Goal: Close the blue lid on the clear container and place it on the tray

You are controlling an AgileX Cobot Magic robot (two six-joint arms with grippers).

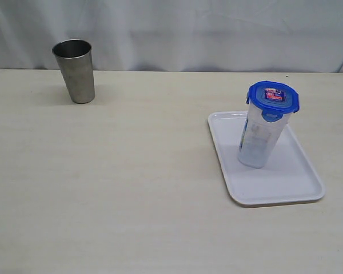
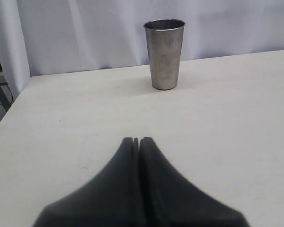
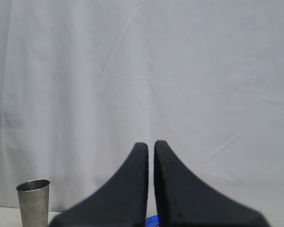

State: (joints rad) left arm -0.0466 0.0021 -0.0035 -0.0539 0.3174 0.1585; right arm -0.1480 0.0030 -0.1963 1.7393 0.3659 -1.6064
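Far left of the tray (image 1: 291, 191), a steel cup (image 1: 74, 70) stands alone. The left gripper (image 2: 136, 140) faces that cup, jaws pressed together on nothing. On the tray, the clear container (image 1: 257, 142) stands up tall with the blue lid (image 1: 273, 96) on top. The right gripper (image 3: 150, 144), also closed and empty, is nearer: the lid peeks out at the bottom edge of its view.
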